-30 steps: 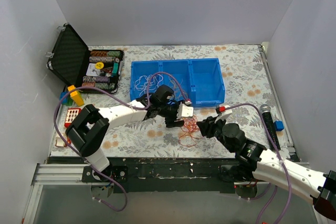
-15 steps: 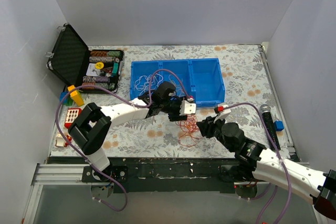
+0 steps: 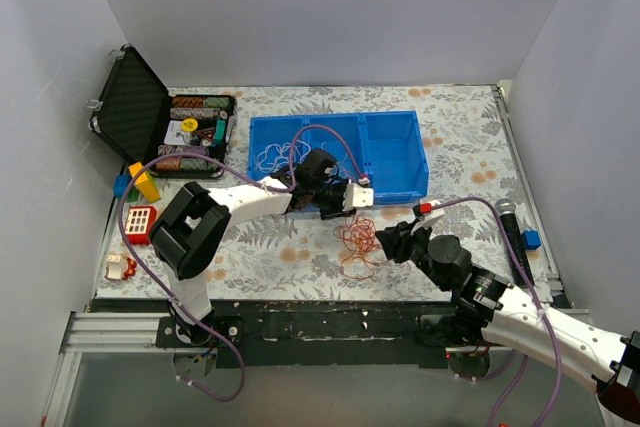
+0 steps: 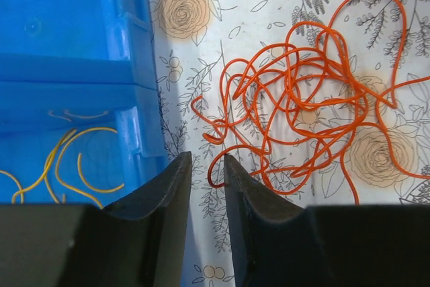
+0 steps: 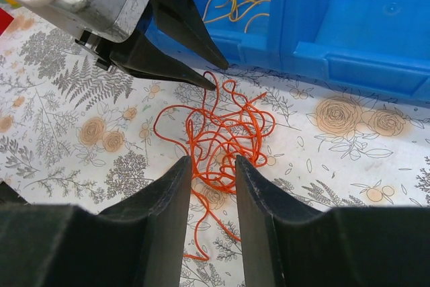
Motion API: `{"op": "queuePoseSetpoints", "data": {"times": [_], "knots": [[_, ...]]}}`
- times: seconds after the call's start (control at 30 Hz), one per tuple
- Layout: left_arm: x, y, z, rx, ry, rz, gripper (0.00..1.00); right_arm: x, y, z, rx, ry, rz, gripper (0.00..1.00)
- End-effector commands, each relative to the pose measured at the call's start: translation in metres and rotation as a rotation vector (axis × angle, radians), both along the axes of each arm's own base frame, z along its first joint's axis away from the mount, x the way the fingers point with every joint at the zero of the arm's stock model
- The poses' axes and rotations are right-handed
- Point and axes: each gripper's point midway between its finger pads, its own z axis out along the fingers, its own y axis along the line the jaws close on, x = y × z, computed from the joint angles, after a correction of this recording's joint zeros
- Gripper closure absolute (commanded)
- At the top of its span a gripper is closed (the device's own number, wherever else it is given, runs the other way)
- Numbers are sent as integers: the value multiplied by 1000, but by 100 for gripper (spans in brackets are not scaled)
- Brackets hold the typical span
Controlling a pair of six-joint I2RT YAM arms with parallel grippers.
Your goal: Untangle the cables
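Observation:
A tangle of red cable [image 3: 358,242] lies on the floral table in front of the blue bin [image 3: 395,152]. White cables [image 3: 275,157] lie in the bin's left compartment, yellow ones in the middle one. My left gripper [image 3: 348,209] hovers at the bin's front wall, just left of the tangle. In the left wrist view its jaws [image 4: 208,158] stand slightly apart and empty, with the red cable [image 4: 302,112] to the upper right. My right gripper [image 5: 211,159] is open well above the table at the tangle's right edge. A strand shows between its fingers, not pinched.
An open black case [image 3: 165,122] stands at the back left. A yellow block [image 3: 145,182] and a red-white toy [image 3: 140,219] are at the left edge. A microphone [image 3: 510,227] and a small blue block [image 3: 531,239] lie at the right.
My left gripper has moved from over the red tangle up to the bin's front wall. The tangle stays on the table. The right gripper has barely shifted.

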Motion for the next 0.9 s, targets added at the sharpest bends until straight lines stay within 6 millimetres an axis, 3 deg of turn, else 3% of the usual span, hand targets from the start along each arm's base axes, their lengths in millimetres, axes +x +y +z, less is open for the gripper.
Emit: {"op": "queuePoseSetpoints", "data": {"times": [0.0, 0.07, 0.17, 0.3, 0.43, 0.57, 0.7, 0.87], "knots": [[-7, -8, 18, -25, 5, -51, 76, 4, 2, 24, 47, -29, -15, 60], [-11, -7, 19, -24, 10, -57, 82, 4, 2, 24, 47, -30, -16, 61], [-14, -9, 26, -37, 6, -64, 100, 5, 3, 25, 41, -34, -16, 61], [-18, -19, 62, -99, 9, -63, 100, 8, 4, 31, 38, -55, -20, 60], [-28, -24, 117, -177, 41, -54, 100, 12, 10, 51, 44, -129, 8, 45], [-49, -16, 166, -240, 28, -77, 100, 17, 20, 73, 38, -208, 42, 32], [-74, -3, 195, -279, 34, -98, 100, 28, 28, 93, 14, -257, 31, 28], [-96, 5, 218, -306, 40, -116, 100, 41, 28, 122, 31, -319, -23, 29]]}}
